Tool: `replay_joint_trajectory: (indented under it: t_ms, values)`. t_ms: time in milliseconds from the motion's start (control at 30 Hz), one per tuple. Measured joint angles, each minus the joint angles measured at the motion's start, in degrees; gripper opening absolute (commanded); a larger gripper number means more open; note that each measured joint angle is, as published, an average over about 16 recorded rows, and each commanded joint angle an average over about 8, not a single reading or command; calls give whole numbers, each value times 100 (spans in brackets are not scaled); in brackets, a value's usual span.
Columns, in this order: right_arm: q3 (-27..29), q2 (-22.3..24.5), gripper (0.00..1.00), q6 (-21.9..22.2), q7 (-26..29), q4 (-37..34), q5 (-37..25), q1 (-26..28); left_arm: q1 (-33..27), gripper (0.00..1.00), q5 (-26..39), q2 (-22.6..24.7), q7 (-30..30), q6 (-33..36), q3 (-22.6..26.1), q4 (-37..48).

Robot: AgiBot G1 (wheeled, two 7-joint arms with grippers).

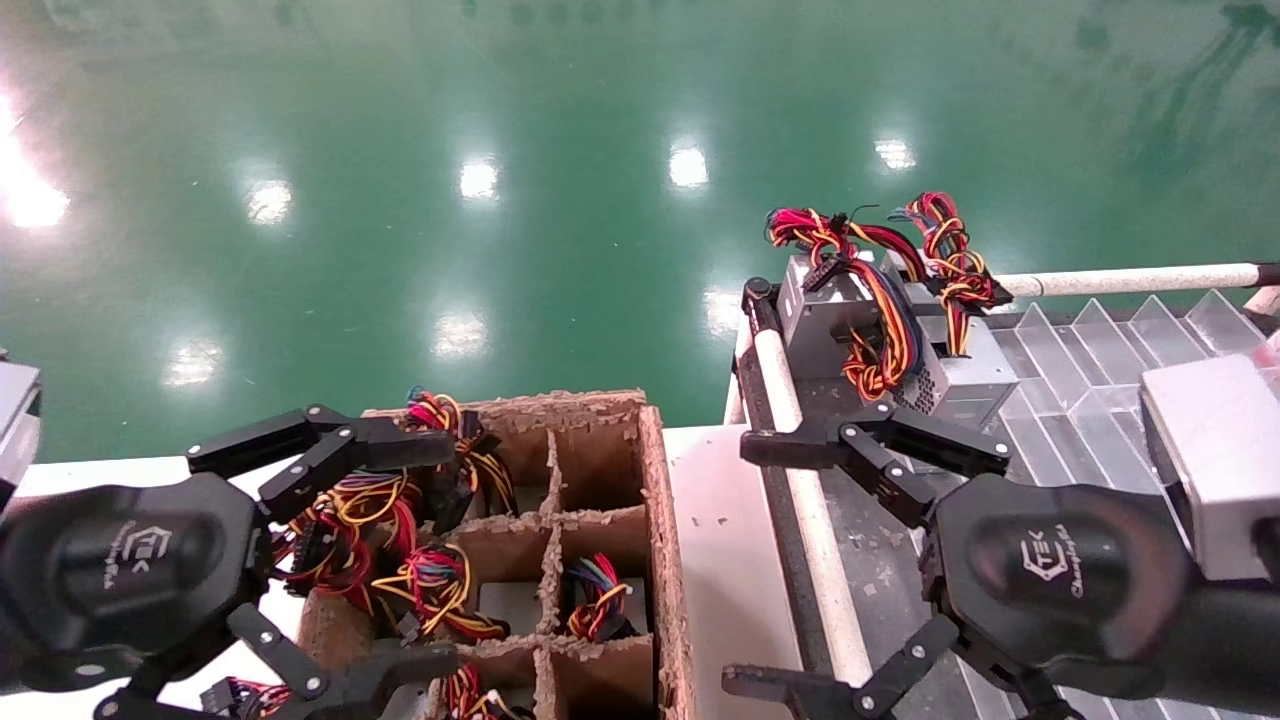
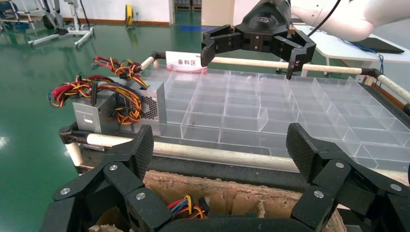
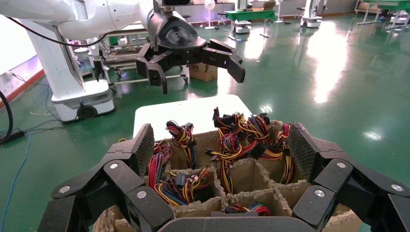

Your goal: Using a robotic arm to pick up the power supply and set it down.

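Note:
Two grey power supply boxes with tied red, yellow and orange cable bundles lie side by side at the far left corner of the clear tray: one [image 1: 822, 312] and one with a perforated face [image 1: 962, 372]. The left wrist view shows them too [image 2: 93, 116]. My right gripper [image 1: 745, 565] hovers open and empty over the tray's near left edge, short of the boxes. My left gripper [image 1: 445, 555] hangs open and empty over the cardboard box [image 1: 662, 520]. Both grippers' own wrist views show wide open jaws: left gripper [image 2: 221, 145], right gripper [image 3: 220, 145].
The cardboard box [image 3: 251, 169] has divider cells holding several units with multicoloured wire looms [image 1: 350, 520]. The clear compartment tray [image 2: 270, 108] sits in a frame with white rails [image 1: 800, 470]. Green floor lies beyond. A white table edge [image 1: 730, 540] runs between box and tray.

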Motion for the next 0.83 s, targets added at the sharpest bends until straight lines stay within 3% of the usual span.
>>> replay_joint_trajectory:
  t_ms: [833]
  values:
    - [0,0,100,0,0,0,0,3,0,100,0,0,0,0,0,0]
